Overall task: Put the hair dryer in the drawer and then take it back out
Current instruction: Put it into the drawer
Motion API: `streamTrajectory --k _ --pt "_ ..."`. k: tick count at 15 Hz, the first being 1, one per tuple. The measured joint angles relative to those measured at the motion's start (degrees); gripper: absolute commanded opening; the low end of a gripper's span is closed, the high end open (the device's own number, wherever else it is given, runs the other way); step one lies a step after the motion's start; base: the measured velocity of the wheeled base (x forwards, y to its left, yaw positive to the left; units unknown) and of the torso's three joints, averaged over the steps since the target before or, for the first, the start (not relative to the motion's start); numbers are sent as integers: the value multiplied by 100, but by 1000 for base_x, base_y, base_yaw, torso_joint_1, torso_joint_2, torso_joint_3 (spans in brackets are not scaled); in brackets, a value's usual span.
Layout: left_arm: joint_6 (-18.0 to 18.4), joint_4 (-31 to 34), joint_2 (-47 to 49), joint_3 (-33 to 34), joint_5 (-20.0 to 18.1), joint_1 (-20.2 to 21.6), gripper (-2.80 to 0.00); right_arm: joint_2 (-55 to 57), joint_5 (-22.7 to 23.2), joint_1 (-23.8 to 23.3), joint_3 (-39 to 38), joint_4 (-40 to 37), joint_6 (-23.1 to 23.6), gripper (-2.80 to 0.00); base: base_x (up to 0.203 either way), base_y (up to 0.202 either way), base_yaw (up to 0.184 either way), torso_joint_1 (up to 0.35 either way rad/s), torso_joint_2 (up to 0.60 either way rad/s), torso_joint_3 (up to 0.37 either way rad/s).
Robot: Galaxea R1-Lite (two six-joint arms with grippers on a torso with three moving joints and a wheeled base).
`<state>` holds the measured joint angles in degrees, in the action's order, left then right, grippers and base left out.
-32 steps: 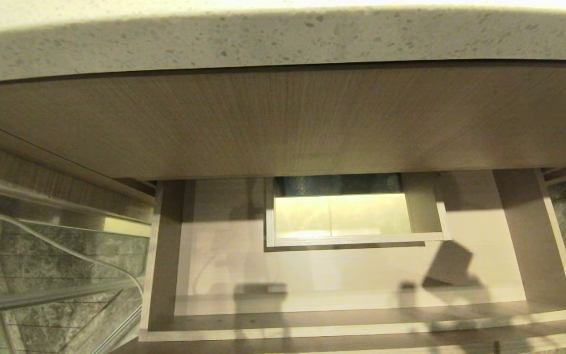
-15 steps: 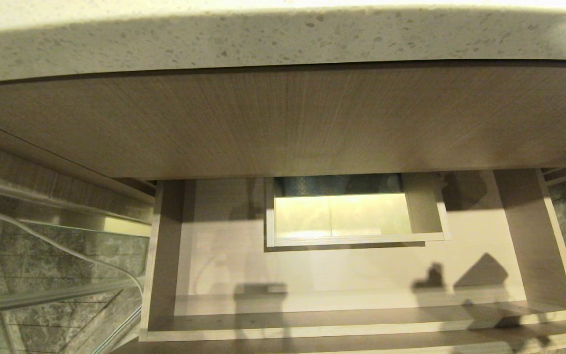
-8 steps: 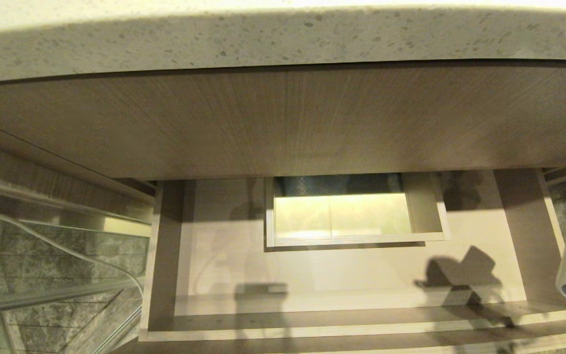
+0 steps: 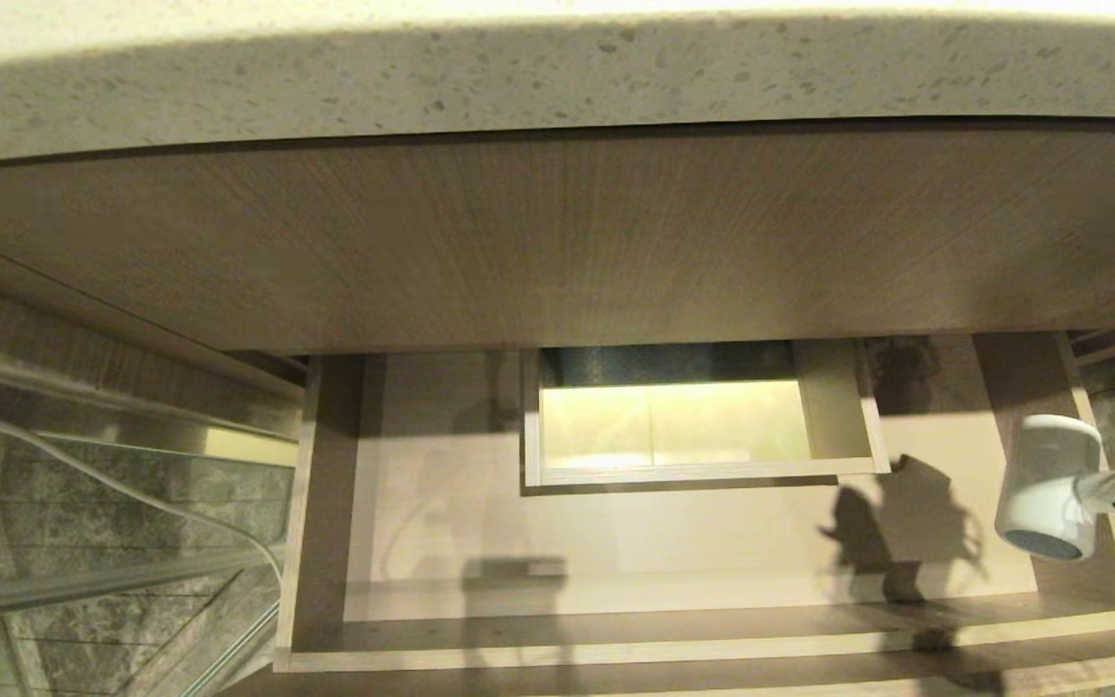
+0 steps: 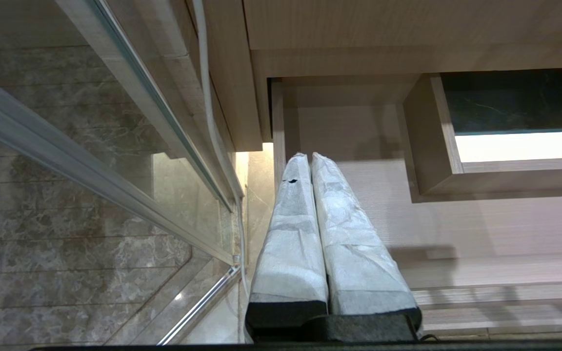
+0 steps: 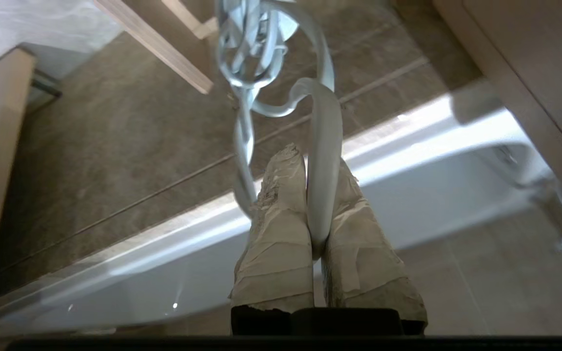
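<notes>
The drawer (image 4: pixel 674 542) is pulled out under the speckled stone table (image 4: pixel 557 77). It is wide and flat, with pale wood inside and a boxed cut-out (image 4: pixel 698 411) in its middle. Nothing lies on the drawer floor.

The hair dryer (image 4: pixel 1051 484) hangs in the air at about 3 o'clock in the head view, over the right side wall of the drawer. Its round white head points down toward 6 o'clock, and its handle sticks out toward the right edge. It throws a dark shadow (image 4: pixel 906 528) on the drawer floor.

The right hand (image 6: pixel 317 178) is squeezed tight on the hair dryer's pale cord (image 6: pixel 322 146), which runs up between its wrapped fingers (image 6: pixel 276 234) to a bundle of loops at 12 o'clock.

The left hand (image 5: pixel 309 161) is parked over the left end of the drawer. Its two wrapped fingers are pressed together and hold nothing.

A glass door (image 4: pixel 103 542) stands at 8 o'clock, beside the drawer.
</notes>
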<state>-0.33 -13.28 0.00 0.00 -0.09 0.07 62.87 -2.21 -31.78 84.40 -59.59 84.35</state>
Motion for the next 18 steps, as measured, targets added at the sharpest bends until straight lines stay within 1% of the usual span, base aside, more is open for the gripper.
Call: streamTrajectory --k 6,9,11,13,16,18 --pt "0 2 0 0 -1 0 -280 695 26 -2 -50 79 -17 -280 0 0 0 0 0 0" --pt "0 1 0 0 0 0 -280 970 228 45 -24 334 -20 -280 0 0 0 0 0 0" --pt "2 0 0 0 -1 0 -280 1086 280 184 -35 351 -22 -280 0 0 0 0 0 0" --pt "0 0 0 0 -1 0 -280 1190 313 402 -35 325 -28 -280 0 0 0 0 0 0" --pt "0 2 0 0 -1 0 -280 1370 489 668 -20 269 -22 -280 0 0 0 0 0 0" --pt "2 5 0 0 -1 0 -280 1524 503 891 26 297 -22 -280 0 0 0 0 0 0"
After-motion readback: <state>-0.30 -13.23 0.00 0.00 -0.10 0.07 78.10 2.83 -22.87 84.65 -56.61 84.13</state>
